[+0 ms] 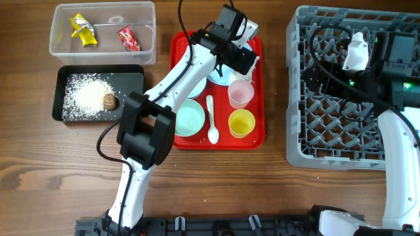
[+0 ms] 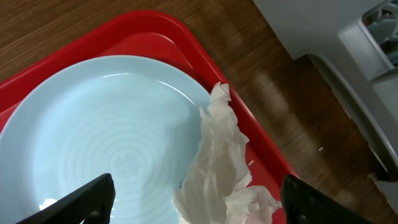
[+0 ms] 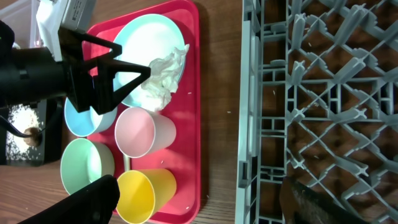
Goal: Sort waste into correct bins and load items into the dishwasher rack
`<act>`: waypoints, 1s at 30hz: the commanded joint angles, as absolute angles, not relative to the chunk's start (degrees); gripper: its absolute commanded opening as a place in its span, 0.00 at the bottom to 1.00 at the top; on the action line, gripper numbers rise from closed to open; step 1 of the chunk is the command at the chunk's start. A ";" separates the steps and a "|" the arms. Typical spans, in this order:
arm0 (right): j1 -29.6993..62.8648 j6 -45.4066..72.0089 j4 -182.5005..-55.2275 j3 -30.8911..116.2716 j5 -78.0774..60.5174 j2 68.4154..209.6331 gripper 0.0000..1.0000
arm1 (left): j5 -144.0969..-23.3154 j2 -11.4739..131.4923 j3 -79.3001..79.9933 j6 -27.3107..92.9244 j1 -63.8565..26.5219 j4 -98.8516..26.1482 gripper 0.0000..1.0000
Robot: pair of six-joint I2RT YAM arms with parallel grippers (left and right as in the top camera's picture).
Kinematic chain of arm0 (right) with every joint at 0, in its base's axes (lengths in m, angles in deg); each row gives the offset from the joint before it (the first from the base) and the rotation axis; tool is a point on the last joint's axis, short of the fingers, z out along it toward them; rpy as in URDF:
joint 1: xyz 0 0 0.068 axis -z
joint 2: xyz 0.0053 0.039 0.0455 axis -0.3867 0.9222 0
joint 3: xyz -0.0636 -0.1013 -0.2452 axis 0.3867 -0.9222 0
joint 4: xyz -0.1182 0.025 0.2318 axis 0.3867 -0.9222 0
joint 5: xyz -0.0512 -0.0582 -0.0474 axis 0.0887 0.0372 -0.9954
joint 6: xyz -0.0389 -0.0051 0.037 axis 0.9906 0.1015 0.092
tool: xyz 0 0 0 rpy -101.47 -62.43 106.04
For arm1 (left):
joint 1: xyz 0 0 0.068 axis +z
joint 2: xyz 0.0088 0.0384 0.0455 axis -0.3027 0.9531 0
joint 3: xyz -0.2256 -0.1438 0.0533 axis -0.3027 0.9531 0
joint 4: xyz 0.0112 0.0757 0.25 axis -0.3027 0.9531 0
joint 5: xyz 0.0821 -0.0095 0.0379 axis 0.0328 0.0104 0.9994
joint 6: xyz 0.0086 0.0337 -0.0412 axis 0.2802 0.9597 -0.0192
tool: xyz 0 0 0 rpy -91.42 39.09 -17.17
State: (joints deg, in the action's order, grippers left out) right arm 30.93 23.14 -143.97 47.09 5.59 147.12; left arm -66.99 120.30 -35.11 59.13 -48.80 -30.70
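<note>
Left tool [image 2: 198, 184] spread wide over tissue [image 2: 216, 146] on plate [image 2: 93, 137], right tool [image 3: 199, 188] also spread

Robot lab: wooden table [image 1: 46, 177], dishwasher rack [image 1: 328, 128]

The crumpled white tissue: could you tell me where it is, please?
In the right wrist view, the tissue lies on the right edge of the light-blue plate, beside the pink cup on the red tray.
</note>
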 commanded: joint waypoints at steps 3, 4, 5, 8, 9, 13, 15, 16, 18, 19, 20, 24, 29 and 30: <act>30.98 24.23 -144.01 48.19 4.98 146.84 0.85 | -69.78 123.71 -34.97 59.61 -49.54 -30.05 0.85; 30.98 24.23 -144.01 48.19 4.98 146.84 0.85 | -69.76 123.89 -34.97 59.61 -49.58 -30.13 0.85; 30.98 24.23 -144.03 48.19 4.98 146.84 0.85 | -69.76 124.10 -34.97 59.61 -49.61 -30.33 0.85; 30.98 24.27 -144.05 48.19 4.98 146.84 0.85 | -69.76 124.89 -34.97 59.61 -49.61 -30.70 0.85; 30.98 24.30 -144.05 48.19 4.96 146.84 0.85 | -69.76 125.15 -34.97 59.61 -49.61 -30.75 0.84; 30.98 25.58 -144.21 48.19 4.96 146.84 0.85 | -69.76 127.16 -34.97 59.61 -49.61 -31.20 0.65; 30.98 25.72 -144.21 48.19 4.94 146.88 0.85 | -69.76 127.19 -34.97 59.61 -49.61 -31.97 0.47; 30.98 25.67 -144.21 48.19 4.54 146.88 0.86 | -69.76 127.19 -34.97 59.59 -49.61 -32.63 0.38; 30.98 25.72 -144.45 48.19 3.82 146.88 0.86 | -69.76 127.19 -34.97 59.59 -49.61 -33.13 0.19; 30.98 25.72 -144.62 48.19 3.69 146.88 0.85 | -69.76 127.19 -34.97 59.57 -49.61 -33.13 0.12; 30.98 25.69 -144.67 48.19 3.69 146.88 0.85 | -69.76 127.12 -34.97 59.57 -49.61 -33.13 0.07; 30.98 25.69 -144.64 48.17 3.69 146.88 0.86 | -69.32 124.52 -35.00 58.59 -49.56 -33.08 0.04; 30.98 25.72 -144.38 48.08 3.69 146.88 0.85 | -59.95 114.68 -35.00 55.20 -46.79 -32.19 0.04; 30.98 25.69 -144.23 48.08 3.69 146.88 0.86 | -58.29 113.00 -35.00 55.07 -45.65 -31.58 0.04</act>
